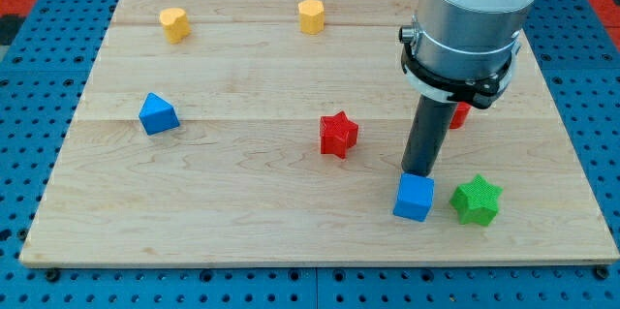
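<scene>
Taking the wooden board (291, 241) as the landmark and reading from the view's left: a blue triangular block (158, 114) sits near the board's left edge at mid height. A yellow block (174, 24) lies near the top-left corner, and a second yellow block (310, 15) near the top edge at centre. A red star (338, 134) sits about mid-board. Toward the lower right, my tip (418, 172) stands at the top edge of the blue cube (415, 197), apparently touching it. Another red block (459, 115) is mostly hidden behind the rod. A green star (476, 200) lies just right of the cube. The rod has no jaws.
</scene>
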Available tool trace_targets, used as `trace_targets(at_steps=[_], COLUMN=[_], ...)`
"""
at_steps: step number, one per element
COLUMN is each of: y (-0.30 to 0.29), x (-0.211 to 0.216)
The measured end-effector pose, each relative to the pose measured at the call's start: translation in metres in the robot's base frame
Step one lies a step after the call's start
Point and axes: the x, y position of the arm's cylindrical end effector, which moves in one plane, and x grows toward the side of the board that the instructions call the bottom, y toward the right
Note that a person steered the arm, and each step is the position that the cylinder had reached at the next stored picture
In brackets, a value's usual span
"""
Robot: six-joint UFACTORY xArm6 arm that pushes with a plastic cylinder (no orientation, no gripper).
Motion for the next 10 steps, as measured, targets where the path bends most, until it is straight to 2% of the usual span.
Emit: trace_targets(at_steps=[2,3,5,8,9,10], y=[-0.04,-0.04,-0.032,-0.11,-0.112,-0.082], x=[-0.01,-0.01,-0.068,-0.041,-0.041,-0.043])
